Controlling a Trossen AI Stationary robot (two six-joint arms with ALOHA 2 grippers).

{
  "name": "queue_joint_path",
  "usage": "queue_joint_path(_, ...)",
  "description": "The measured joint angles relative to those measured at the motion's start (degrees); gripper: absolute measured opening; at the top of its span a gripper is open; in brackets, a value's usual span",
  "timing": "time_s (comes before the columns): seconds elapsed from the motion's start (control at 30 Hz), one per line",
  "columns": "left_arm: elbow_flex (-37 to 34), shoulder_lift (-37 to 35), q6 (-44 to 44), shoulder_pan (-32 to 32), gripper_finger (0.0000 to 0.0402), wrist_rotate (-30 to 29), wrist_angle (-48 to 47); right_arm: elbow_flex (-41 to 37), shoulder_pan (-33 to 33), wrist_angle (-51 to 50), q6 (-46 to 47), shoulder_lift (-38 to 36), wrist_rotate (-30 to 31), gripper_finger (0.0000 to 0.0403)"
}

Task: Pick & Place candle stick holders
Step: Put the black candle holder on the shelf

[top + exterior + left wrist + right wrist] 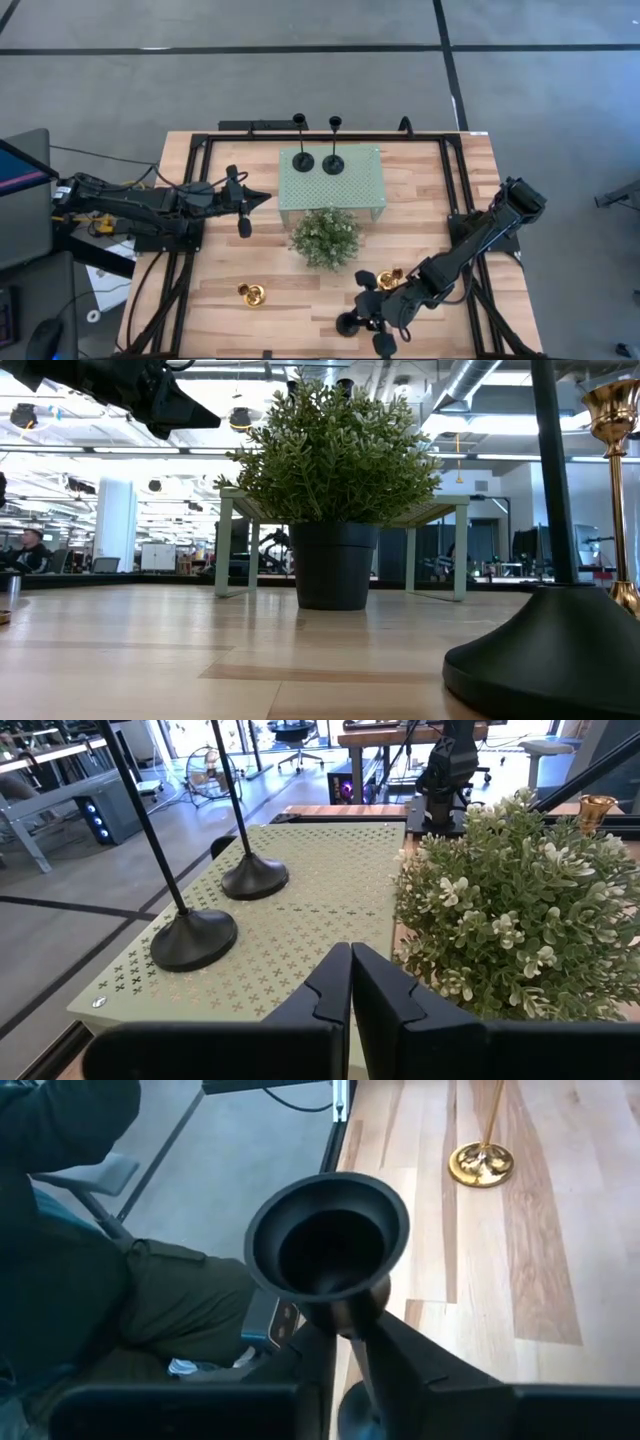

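A black candle stick holder (pixel 328 1245) stands near the table's near edge, its disc base (pixel 560 650) on the wood. My right gripper (pixel 345 1342) is shut on it just under its cup and shows in the high view (pixel 372 318) too. Two more black holders (pixel 303 160) (pixel 333 163) stand by their bases on a green perforated stand (pixel 360 185). One gold holder (pixel 390 278) stands beside my right gripper, another (pixel 252 293) at the near left. My left gripper (pixel 350 990) hovers shut at the stand's left. My right gripper pinches the black holder's thin stem (pixel 347 1318) between its two fingers, right below the flared cup. The fingers come slanting down from the table's right and lie across the stem. The holder stays upright, with its base on the table.
A bushy potted plant (pixel 325 237) stands mid-table in front of the stand. A dark frame (pixel 200 200) runs round the table's edges. A person in dark clothes (pixel 90 1300) sits just past the near edge. Bare wood (pixel 300 310) lies between the two gold holders.
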Motion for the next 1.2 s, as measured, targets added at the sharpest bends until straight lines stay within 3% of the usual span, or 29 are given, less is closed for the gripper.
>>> queue_joint_path(0.2, 0.00, 0.00, 0.00, 0.01, 0.0011, 0.00, 0.00, 0.04, -0.03, -0.41, -0.85, -0.39, 0.74, 0.0004)
queue_joint_path(0.5, 0.00, 0.00, -0.02, 0.01, 0.0011, 0.02, -0.09, 0.11, -0.02, -1.77, -4.65, -4.48, 6.07, 0.0001)
queue_joint_path(0.77, 0.00, 0.00, -0.02, 0.00, 0.0011, 0.02, -0.11, 0.11, 0.04, -7.24, -2.50, -6.06, 6.98, 0.0001)
queue_joint_path(1.2, 0.00, 0.00, -0.02, 0.00, 0.0011, 0.01, -0.11, -0.04, -2.90, -6.03, -1.46, 1.83, 7.04, 0.0000)
